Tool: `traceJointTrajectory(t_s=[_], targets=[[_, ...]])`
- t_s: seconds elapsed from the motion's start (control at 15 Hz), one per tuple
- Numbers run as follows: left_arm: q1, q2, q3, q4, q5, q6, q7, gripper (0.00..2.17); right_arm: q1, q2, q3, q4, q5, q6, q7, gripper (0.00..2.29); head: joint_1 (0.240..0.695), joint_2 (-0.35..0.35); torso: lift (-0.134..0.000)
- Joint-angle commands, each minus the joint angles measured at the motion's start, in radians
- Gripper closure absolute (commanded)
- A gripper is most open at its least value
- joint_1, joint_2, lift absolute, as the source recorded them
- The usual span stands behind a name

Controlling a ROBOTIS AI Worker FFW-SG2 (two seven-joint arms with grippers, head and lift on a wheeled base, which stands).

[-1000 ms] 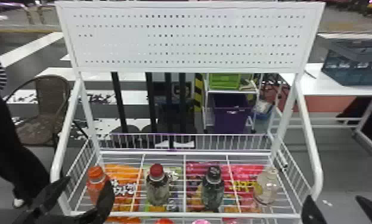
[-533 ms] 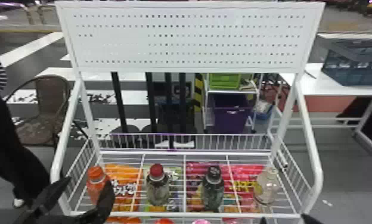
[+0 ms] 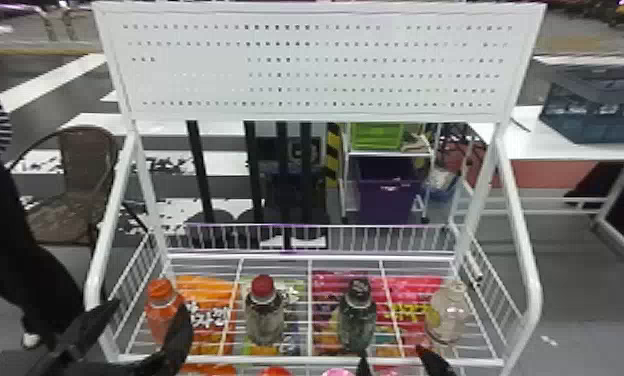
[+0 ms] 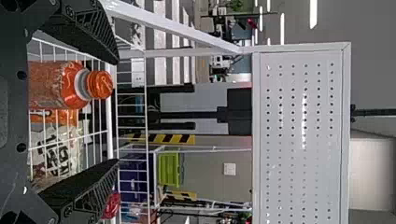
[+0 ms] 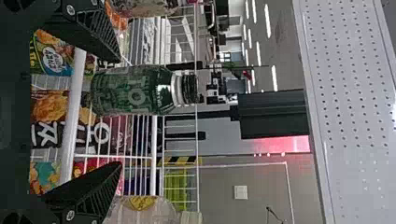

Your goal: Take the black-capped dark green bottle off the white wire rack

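Note:
Third from the left on the white wire rack (image 3: 296, 360), the black-capped dark green bottle (image 3: 357, 320) stands upright. My right gripper (image 3: 396, 357) is open at the rack's front rail, just in front of that bottle, touching nothing. In the right wrist view the green bottle (image 5: 135, 91) lies beyond the gap of my open right gripper (image 5: 119, 112), nearer one finger. My left gripper (image 3: 148, 320) is parked open at the rack's front left corner by the orange bottle (image 3: 162, 310); in the left wrist view, that orange bottle (image 4: 65, 86) shows past the open left gripper (image 4: 116, 112).
A red-capped bottle (image 3: 265, 315) stands left of the green one and a clear bottle (image 3: 446, 315) stands to its right. Snack bags (image 3: 206, 315) lie below the wire shelf. A perforated white panel (image 3: 316, 65) rises above the rack's back, and side rails flank it.
My right gripper has moved left in the head view, from the rack's front right corner to in front of the green bottle. The left gripper and bottles have kept their places.

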Motion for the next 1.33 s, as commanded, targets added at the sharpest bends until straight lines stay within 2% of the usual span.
traceJointTrajectory(t_s=[0.0, 0.33, 0.53, 0.67, 1.0, 1.07, 1.13, 1.27], targets=[[-0.004, 0.001, 0.000, 0.009, 0.000, 0.000, 0.000, 0.14, -0.089, 0.022, 0.019, 0.084, 0.001, -0.002, 0.000, 0.11, 0.499, 0.000, 0.000], [0.002, 0.011, 0.006, 0.020, 0.008, -0.003, 0.000, 0.14, -0.199, 0.041, 0.041, 0.172, -0.014, 0.016, 0.000, 0.12, 0.499, 0.000, 0.000], [0.004, 0.018, 0.009, 0.023, 0.014, -0.012, 0.000, 0.14, -0.256, 0.050, 0.050, 0.226, -0.029, 0.031, 0.023, 0.11, 0.499, 0.000, 0.000], [-0.001, 0.024, 0.009, 0.031, 0.020, -0.015, 0.000, 0.14, -0.294, 0.059, 0.050, 0.265, -0.045, 0.038, 0.063, 0.11, 0.499, 0.000, 0.000], [-0.005, 0.028, 0.009, 0.040, 0.023, -0.021, 0.000, 0.14, -0.391, 0.079, 0.076, 0.362, -0.045, 0.099, 0.072, 0.12, 0.499, 0.000, 0.000], [-0.005, 0.028, 0.010, 0.038, 0.023, -0.021, 0.000, 0.14, -0.393, 0.079, 0.076, 0.364, -0.045, 0.102, 0.072, 0.20, 0.499, 0.000, 0.000], [-0.005, 0.028, 0.012, 0.038, 0.023, -0.021, 0.000, 0.14, -0.389, 0.077, 0.077, 0.358, -0.046, 0.117, 0.072, 0.41, 0.499, 0.000, 0.000], [-0.007, 0.028, 0.012, 0.040, 0.023, -0.021, 0.000, 0.14, -0.365, 0.074, 0.079, 0.321, -0.048, 0.133, 0.069, 1.09, 0.499, 0.000, 0.000]])
